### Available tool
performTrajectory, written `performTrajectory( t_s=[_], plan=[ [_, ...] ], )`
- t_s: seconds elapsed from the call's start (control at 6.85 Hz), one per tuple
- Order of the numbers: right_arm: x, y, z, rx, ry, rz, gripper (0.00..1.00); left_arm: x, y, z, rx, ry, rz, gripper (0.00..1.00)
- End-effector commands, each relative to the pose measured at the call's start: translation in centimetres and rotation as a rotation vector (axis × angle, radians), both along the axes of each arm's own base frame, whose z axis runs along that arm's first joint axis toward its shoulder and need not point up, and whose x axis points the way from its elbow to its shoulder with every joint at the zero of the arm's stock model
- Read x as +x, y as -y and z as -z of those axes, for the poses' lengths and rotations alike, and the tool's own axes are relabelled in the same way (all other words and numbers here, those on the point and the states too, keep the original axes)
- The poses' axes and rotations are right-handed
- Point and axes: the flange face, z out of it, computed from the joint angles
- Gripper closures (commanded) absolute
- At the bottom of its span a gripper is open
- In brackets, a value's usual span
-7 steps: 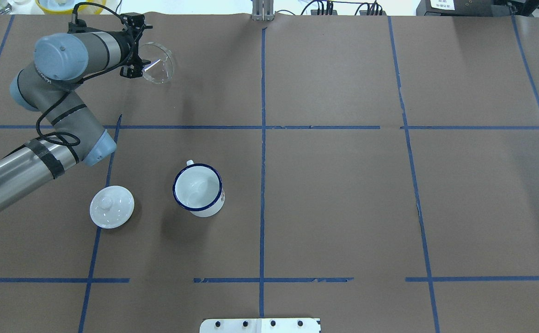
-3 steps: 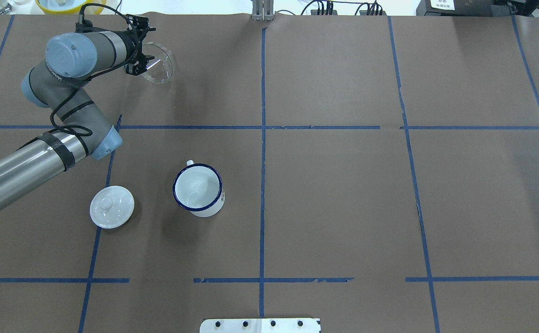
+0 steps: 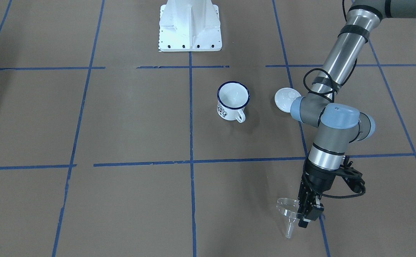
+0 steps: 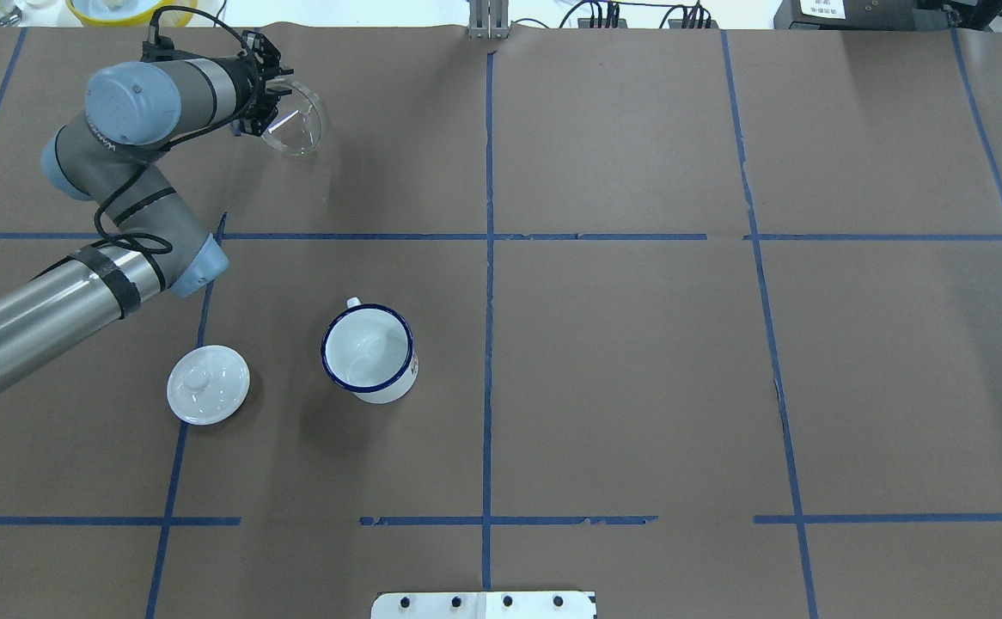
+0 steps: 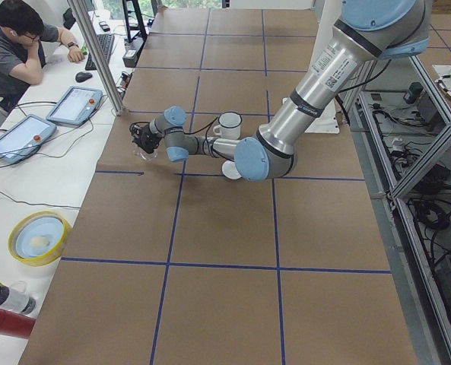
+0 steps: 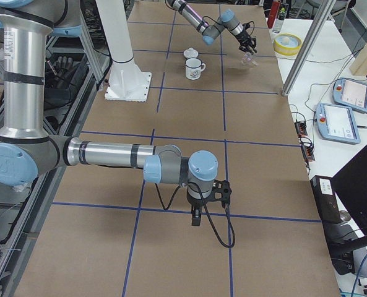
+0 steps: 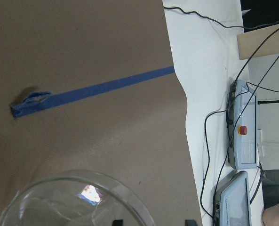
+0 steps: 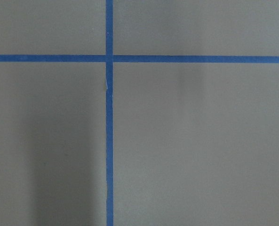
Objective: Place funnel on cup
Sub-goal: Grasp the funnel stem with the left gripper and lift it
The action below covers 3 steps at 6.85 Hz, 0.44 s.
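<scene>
Far left in the overhead view, the left arm (image 4: 80,301) reaches out to the far corner of the table (image 4: 638,361). Its wrist has pushed in closer to the funnel (image 4: 299,129) than a second ago. The black gripper body has turned too and shows slimmer now.

The left gripper (image 3: 309,216) sits right at the funnel's rim. In the front view the fingers (image 3: 314,210) straddle the rim wall with only a narrow gap. The left wrist view shows two fingertips apart, the clear rim curving between them. They are parted and not seen pinching.

The funnel itself has barely budged. It is tilted, mouth up, spout down toward the table top. I cannot tell whether it rests on the table or hangs just off it. It is well apart from the cup (image 4: 369,352).

Moving right, the white lid (image 4: 208,384) lies knob up, its left edge over a blue tape line (image 4: 176,456), same spot as before. Next comes the cup, upright, handle toward the far side, unmoved, the funnel not yet on it.

The right gripper (image 6: 195,218) shows only in the right side view, pointing down over the table. I cannot tell whether it is open or closed.
</scene>
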Motion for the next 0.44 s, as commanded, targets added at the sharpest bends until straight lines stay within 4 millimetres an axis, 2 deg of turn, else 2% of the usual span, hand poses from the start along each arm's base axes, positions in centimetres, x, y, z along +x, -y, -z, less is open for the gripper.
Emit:
performTrajectory(
  t_s=[0.0, 0.29],
  plan=[
    [0.0, 0.0, 0.0, 0.000, 0.000, 0.000, 0.00, -0.6, -0.2, 1.9, 0.034, -0.022, 0.004, 1.00],
    [0.0, 0.0, 0.0, 0.000, 0.000, 0.000, 0.00, -3.7, -0.7, 8.2, 0.123, -0.092, 0.025, 1.00]
  ],
)
